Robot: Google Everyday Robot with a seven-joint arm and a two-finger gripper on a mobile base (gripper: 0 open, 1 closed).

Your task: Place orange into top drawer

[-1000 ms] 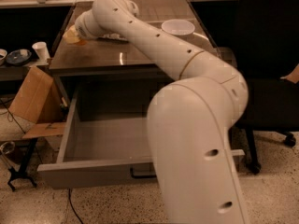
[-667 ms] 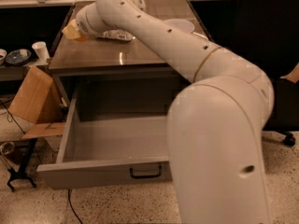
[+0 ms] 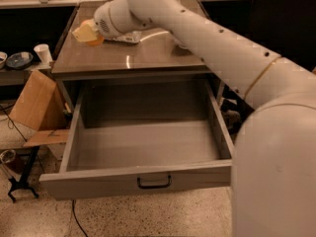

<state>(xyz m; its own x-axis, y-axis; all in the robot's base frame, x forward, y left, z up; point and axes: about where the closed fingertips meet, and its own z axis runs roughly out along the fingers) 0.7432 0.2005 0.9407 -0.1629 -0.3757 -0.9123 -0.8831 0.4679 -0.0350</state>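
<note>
Open drawer below, gripper above the counter at the orange.
Nearest, the arm's bulk has swung further right than a moment ago, uncovering more of the top drawer, which stands pulled out below the gripper and nearer than it. The gripper has risen and shifted sideways. The orange shows just under its tip, gripped. A crinkled packet lies just right of it.
</note>
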